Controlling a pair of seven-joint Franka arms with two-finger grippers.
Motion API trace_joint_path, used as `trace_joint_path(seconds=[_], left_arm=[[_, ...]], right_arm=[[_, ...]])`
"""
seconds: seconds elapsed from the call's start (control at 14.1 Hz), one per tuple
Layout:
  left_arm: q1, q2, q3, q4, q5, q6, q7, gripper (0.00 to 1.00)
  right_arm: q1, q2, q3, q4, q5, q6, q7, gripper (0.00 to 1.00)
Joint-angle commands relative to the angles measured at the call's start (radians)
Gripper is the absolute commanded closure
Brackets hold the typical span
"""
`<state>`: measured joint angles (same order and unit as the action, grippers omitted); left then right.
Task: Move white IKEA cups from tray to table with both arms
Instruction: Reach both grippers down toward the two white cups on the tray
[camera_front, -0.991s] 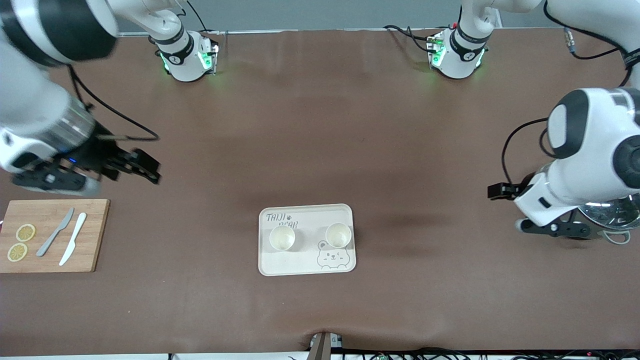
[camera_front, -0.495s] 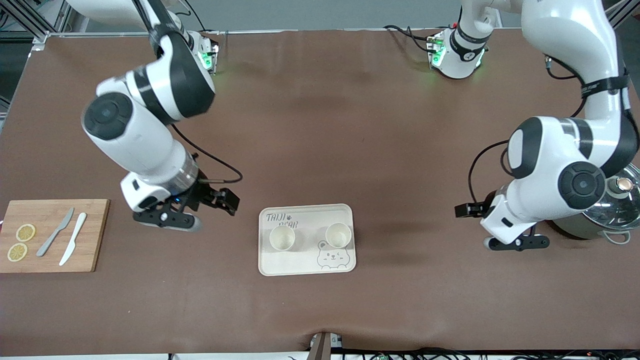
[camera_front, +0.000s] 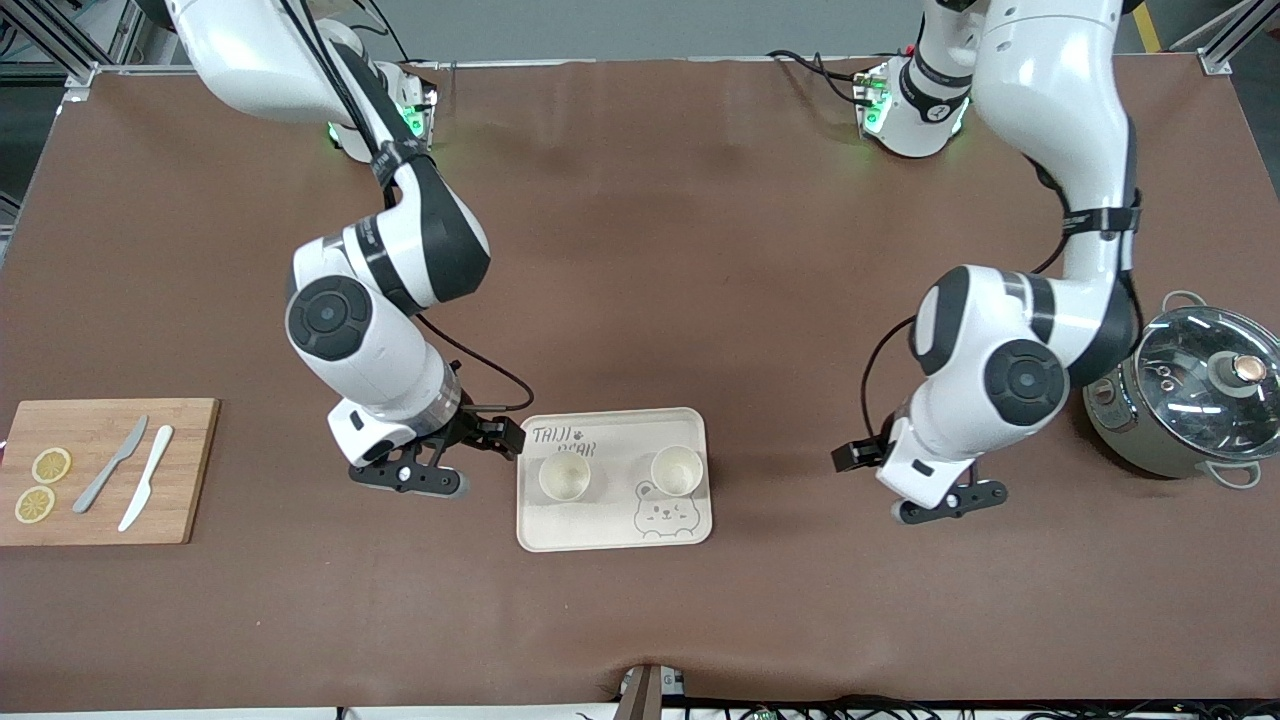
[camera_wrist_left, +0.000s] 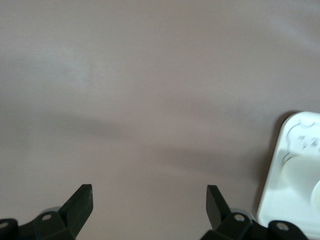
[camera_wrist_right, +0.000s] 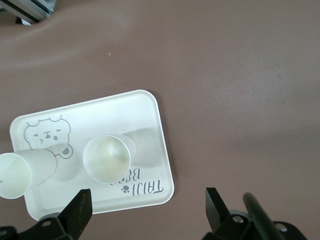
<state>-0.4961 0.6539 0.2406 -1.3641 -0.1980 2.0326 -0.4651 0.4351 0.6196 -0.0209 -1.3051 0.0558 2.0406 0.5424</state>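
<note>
Both small off-white tapered cups stand upright on the cream rounded-rectangle tray (camera_front: 612, 530), one (camera_front: 564, 477) toward the right arm's end, the other (camera_front: 676, 469) toward the left arm's end. The right end effector (camera_front: 440, 462) hangs just beside the tray's edge, its jaws spread wide and empty. The left end effector (camera_front: 925, 480) is over bare brown cloth-covered table (camera_front: 640, 300), well apart from the tray, also wide open and empty.

The step in hand looks like the approach. Each arm should centre its jaws over its own cup's rim, descend straight, and close gently (the tumblers look light and tippable).

The cups stand apart, so the jaws have room. Bare cloth lies all round the tray for setting down.
</note>
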Motion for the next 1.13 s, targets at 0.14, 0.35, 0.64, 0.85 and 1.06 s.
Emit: trace_joint_path(seconds=[0.14,0.35,0.64,0.85,1.06], left_arm=[[-0.079,0.072,0.008,0.033,-0.023,0.138,-0.156,0.00],[-0.143,0.118,0.011,0.045,-0.020,0.213,-0.254,0.00],[-0.214,0.165,0.013,0.059,-0.018,0.254,-0.342,0.00],[-0.249,0.194,0.013,0.063,-0.018,0.290,-0.375,0.00],[-0.274,0.207,0.013,0.063,-0.018,0.290,-0.386,0.00]], right_arm=[[0.037,0.052,-0.010,0.026,-0.028,0.041,0.031,0.00],[0.037,0.084,-0.010,0.024,-0.027,0.090,0.031,0.00],[0.053,0.130,-0.010,0.023,-0.030,0.130,0.080,0.00],[0.062,0.157,-0.010,0.023,-0.028,0.164,0.088,0.00],[0.070,0.190,-0.010,0.023,-0.030,0.188,0.088,0.00]])
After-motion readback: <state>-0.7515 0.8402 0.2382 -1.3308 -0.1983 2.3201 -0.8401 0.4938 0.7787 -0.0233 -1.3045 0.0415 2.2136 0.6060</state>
